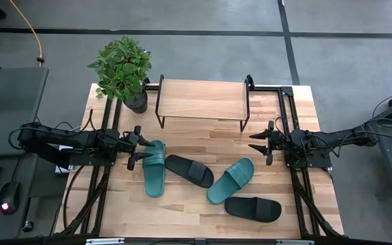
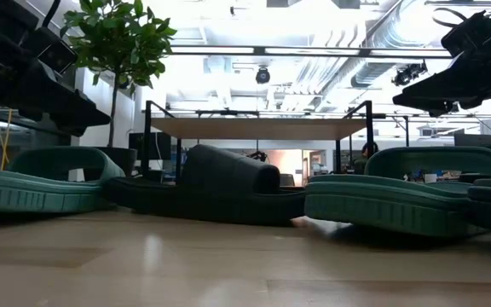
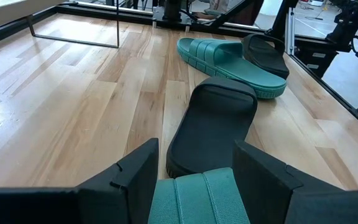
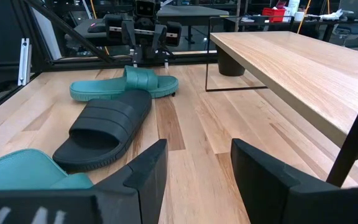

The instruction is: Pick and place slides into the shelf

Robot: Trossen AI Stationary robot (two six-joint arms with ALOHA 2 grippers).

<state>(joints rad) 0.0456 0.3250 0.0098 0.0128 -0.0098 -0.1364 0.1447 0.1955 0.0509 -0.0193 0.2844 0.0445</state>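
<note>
Slides, four rubbery open-toe sandals with one wide strap each, all lie on the light wooden bench (image 1: 203, 218), none yet on the shelf. The teal-green slide nearest the left tool (image 1: 154, 168) sits with its strap end right at the left tool (image 1: 139, 147); in the left wrist view the strap lies between and just under the two dark fingers (image 3: 135, 180). Those fingers stand apart on either side of the strap, open and gripping nothing as far as the pictures show. From this tool the slide's long axis runs away toward the bench's front edge, so the tool meets it at one end, across its width.

Just beyond it lies a black slide (image 1: 189, 170), touching or nearly touching the teal one's side. Farther toward the right arm rests the second teal-green slide (image 1: 231, 180), angled, and beside its lower end the second black slide (image 1: 252, 207).

The right tool (image 1: 265, 143) hangs above the bench, apart from every slide, its fingers (image 4: 145, 177) parted with bare wood between them; the second teal slide is the one nearest to it.

The low rack with a light plank top and thin black metal legs (image 1: 201, 100) stands behind both tools, between them, its top bare. A potted green plant (image 1: 122, 68) stands next to the shelf on the left arm's side.

My reading: the left arm is nearer to a grasp, and the carry would go from the left tool's front back toward the shelf.
</note>
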